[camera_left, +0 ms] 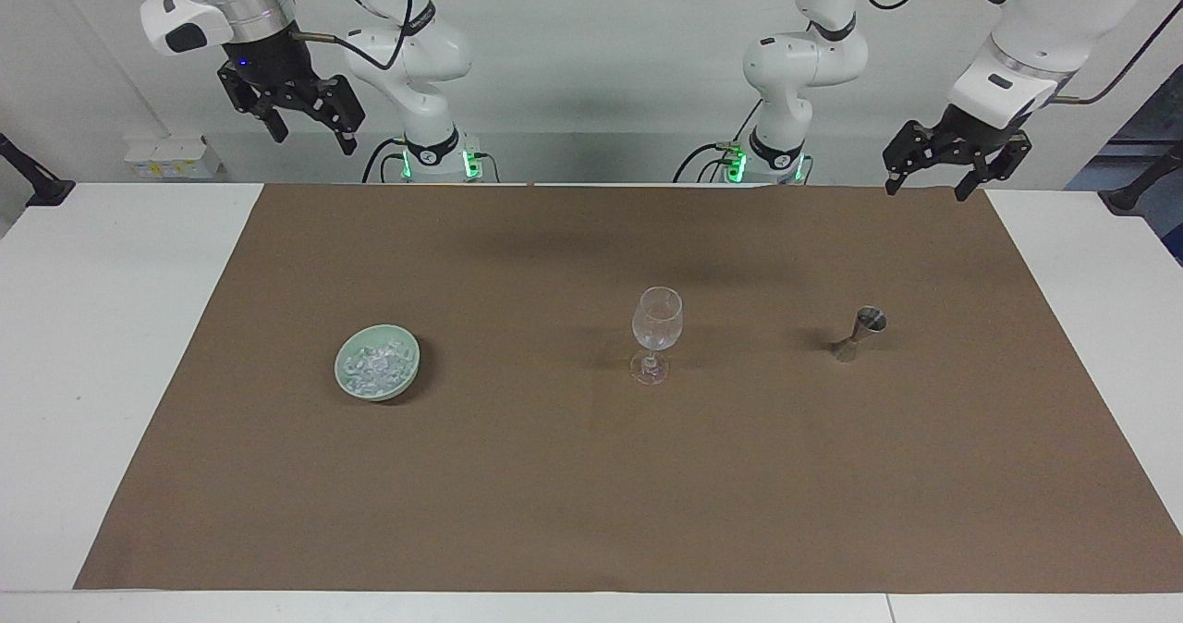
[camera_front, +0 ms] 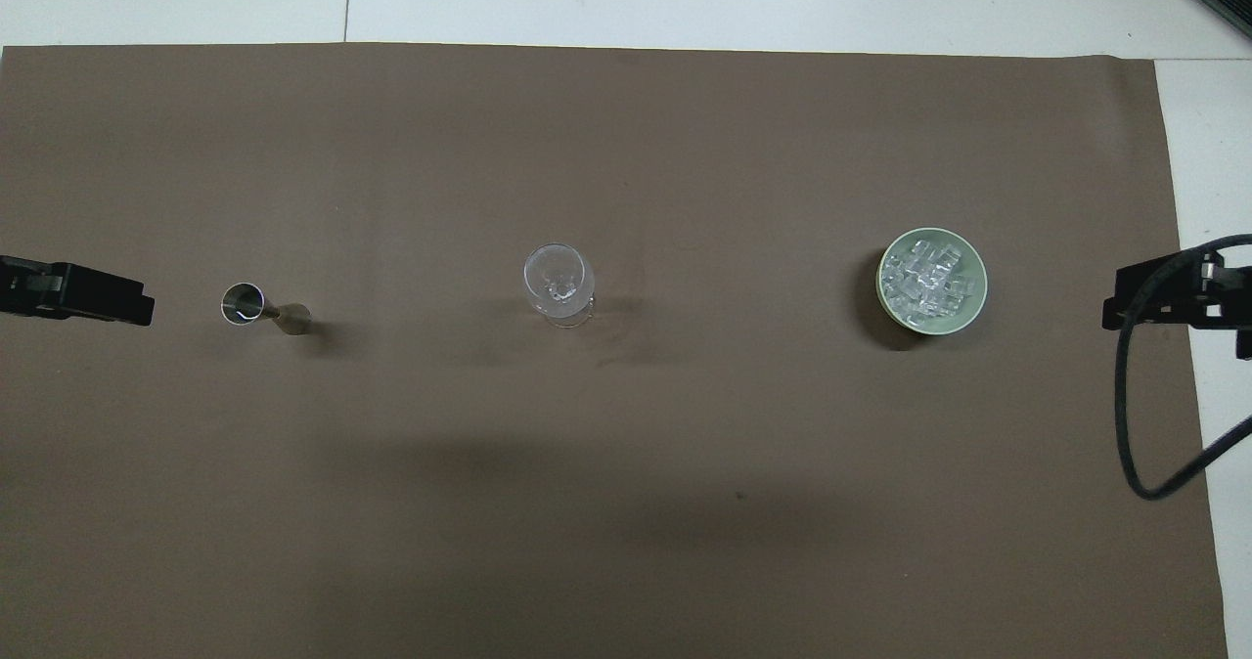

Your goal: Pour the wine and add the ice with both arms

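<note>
A clear, empty wine glass (camera_left: pixel 657 327) stands upright at the middle of the brown mat; it also shows in the overhead view (camera_front: pixel 558 278). The ice (camera_left: pixel 374 361) (camera_front: pixel 929 276) lies as a glistening heap in a pale green bowl (camera_left: pixel 344 379) (camera_front: pixel 978 292) toward the right arm's end. A small metal jigger (camera_left: pixel 859 332) (camera_front: pixel 259 307) stands toward the left arm's end. My left gripper (camera_left: pixel 927 187) (camera_front: pixel 98 297) is open, empty and raised over the mat's edge at its own end. My right gripper (camera_left: pixel 310 138) (camera_front: pixel 1154 297) is open, empty and raised high at its own end.
The brown mat (camera_left: pixel 591 494) covers most of the white table (camera_left: pixel 83 373). A black cable (camera_front: pixel 1125 415) loops down from the right arm. A small white box (camera_left: pixel 171 156) sits past the table edge near the right arm.
</note>
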Robot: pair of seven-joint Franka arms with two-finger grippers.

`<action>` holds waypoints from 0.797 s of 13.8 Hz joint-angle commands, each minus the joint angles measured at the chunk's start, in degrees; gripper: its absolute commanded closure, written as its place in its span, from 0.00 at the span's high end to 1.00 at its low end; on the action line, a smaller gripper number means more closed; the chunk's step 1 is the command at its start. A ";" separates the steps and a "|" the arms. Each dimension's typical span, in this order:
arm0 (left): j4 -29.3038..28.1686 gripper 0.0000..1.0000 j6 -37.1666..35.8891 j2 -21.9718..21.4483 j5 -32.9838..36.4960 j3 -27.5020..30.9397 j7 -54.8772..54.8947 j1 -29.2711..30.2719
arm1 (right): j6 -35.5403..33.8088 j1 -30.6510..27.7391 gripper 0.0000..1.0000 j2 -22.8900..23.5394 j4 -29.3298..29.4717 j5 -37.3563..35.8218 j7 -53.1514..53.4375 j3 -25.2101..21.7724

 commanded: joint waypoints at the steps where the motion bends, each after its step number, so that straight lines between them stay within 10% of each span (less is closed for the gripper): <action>1: -0.75 1.00 0.38 -0.72 -0.62 0.03 0.63 0.25 | 0.23 -0.96 1.00 -0.52 -0.65 1.59 -1.17 0.10; 11: -0.40 1.00 0.47 -0.72 -0.62 0.03 0.28 0.78 | 0.23 -0.96 1.00 -0.52 -0.57 1.59 -1.17 0.19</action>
